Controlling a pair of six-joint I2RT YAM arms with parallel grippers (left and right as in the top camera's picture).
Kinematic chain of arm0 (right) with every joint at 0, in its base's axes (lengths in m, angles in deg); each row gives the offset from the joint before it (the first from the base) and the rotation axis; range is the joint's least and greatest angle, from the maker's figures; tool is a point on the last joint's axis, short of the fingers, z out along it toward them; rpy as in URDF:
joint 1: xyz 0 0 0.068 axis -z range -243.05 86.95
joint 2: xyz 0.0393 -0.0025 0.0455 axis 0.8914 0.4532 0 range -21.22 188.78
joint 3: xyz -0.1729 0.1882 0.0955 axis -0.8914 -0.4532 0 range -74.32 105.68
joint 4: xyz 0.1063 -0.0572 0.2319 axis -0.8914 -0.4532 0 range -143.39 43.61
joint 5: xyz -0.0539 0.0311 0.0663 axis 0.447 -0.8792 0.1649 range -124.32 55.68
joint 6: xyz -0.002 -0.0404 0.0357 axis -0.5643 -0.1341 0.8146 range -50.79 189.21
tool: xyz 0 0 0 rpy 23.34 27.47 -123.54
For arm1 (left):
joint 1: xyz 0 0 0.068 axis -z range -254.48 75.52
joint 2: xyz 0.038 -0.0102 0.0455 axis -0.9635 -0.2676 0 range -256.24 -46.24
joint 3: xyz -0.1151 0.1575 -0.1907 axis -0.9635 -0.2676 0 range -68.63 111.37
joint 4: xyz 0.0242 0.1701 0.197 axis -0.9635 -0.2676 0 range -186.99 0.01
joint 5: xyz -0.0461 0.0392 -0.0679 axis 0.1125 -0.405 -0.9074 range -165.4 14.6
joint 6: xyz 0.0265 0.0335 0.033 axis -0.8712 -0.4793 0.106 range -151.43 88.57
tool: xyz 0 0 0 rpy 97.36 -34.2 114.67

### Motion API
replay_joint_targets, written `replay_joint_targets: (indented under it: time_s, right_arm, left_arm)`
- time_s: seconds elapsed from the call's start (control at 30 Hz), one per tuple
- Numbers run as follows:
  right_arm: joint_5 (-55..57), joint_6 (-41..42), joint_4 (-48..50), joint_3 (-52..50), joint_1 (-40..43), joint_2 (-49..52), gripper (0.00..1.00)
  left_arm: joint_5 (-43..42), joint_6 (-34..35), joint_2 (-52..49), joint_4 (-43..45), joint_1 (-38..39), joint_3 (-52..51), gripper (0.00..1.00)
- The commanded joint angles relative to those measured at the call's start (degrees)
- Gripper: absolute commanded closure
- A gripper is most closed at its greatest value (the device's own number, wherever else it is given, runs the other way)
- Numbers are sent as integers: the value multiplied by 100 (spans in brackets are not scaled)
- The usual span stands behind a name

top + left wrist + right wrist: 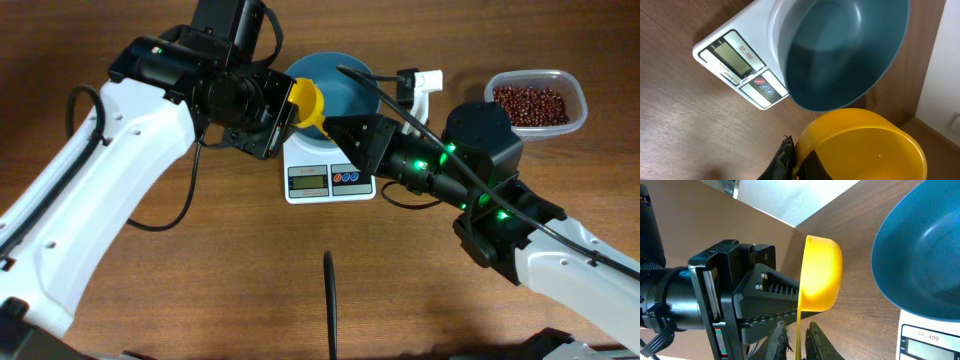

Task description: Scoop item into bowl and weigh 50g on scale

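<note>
Scoop (305, 100) clamped in your left gripper (800, 165).
Right gripper (798, 341) straddles handle (798, 322), grip unclear; its arm (480, 150) lies between scoop and beans (535, 103).

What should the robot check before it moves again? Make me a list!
1. The round blue plastic bowl sits on the white square scale: ok.
2. Nothing lies inside the bowl: ok.
3. The left gripper is shut on the yellow plastic scoop: ok.
4. The right gripper has a finger on each side of the scoop's handle: ok. Firm hold: cannot tell.
5. The scoop is loaded: not ok, it is empty.
6. The reddish-brown beans lie in the clear plastic tub: ok.
</note>
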Motion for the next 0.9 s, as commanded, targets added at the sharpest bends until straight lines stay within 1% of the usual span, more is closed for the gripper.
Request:
replay_joint_targets:
  time_s: [0.0,0.07,0.47,0.63,0.67,0.7,0.73,0.8,0.87]
  right_arm:
    - [-96,-59,4,85,-33,26,84]
    - [-96,-59,4,85,-33,26,85]
    - [-96,-57,4,85,-33,26,96]
    - [-96,-57,4,85,-33,26,96]
    - [-94,-59,4,85,-33,26,96]
    - [-92,-59,4,85,-33,26,96]
    - [-68,-61,4,85,-33,26,96]
    - [39,-63,4,85,-33,26,96]
    - [127,-326,2,85,-31,26,96]
  left_arm:
    - [-63,98,-11,66,7,114,100]
    - [-63,98,-11,74,7,114,100]
    - [-61,96,-11,74,7,114,100]
    - [-61,94,-11,74,7,114,94]
    - [-61,94,-11,74,7,114,89]
    - [-61,92,-11,74,7,114,76]
    - [-59,90,-11,74,7,114,68]
    - [-59,90,-11,76,0,114,63]
    - [-63,7,-9,151,-39,116,63]
